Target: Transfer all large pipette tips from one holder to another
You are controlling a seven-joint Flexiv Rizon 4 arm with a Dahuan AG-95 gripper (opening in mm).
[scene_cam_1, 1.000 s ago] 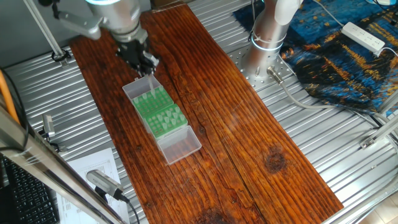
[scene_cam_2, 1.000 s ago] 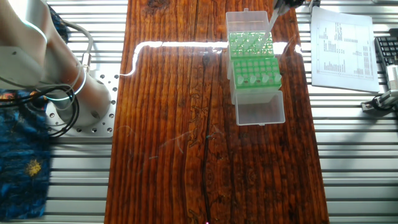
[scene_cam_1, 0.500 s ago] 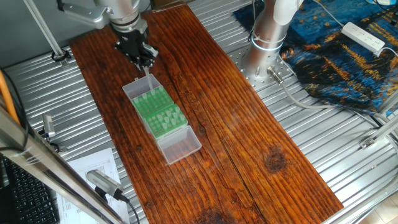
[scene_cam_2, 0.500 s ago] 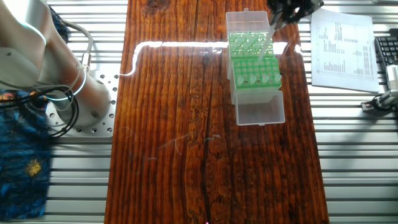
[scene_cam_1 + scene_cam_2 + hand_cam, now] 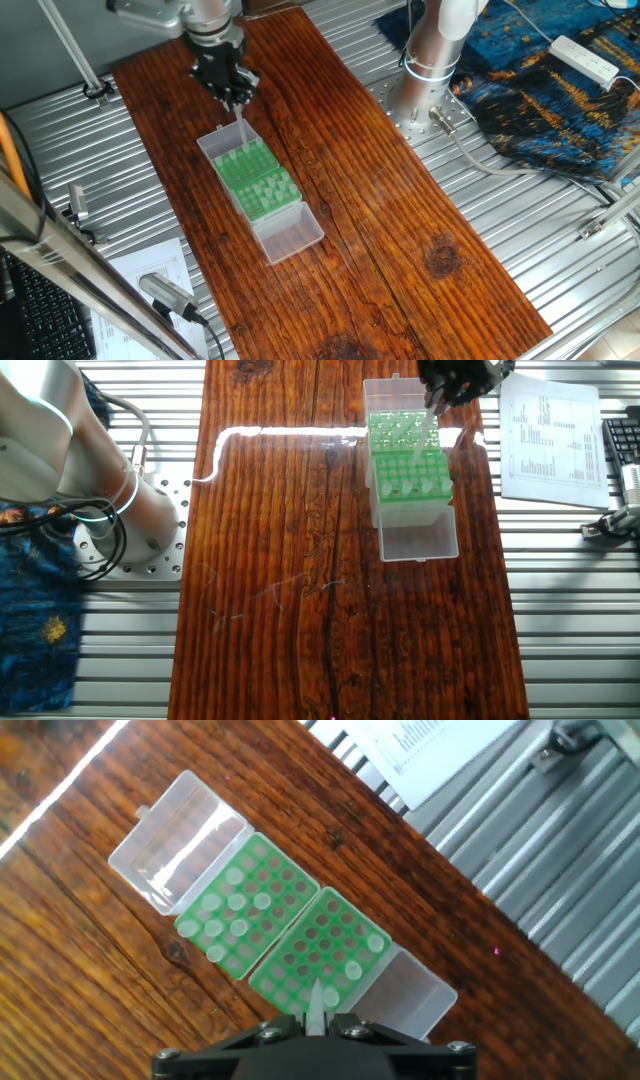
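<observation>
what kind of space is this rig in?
Likely a robotics lab bench, not a wet lab: a wooden board laid over a ribbed aluminium table, a power strip, a keyboard and a printed sheet beside the pipette-tip racks.

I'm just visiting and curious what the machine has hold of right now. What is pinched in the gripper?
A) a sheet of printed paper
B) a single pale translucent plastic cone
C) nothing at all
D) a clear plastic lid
B: in the hand view a single pale translucent plastic cone pokes out from the gripper, above the green grid racks; one fixed view shows it hanging below the gripper.
</observation>
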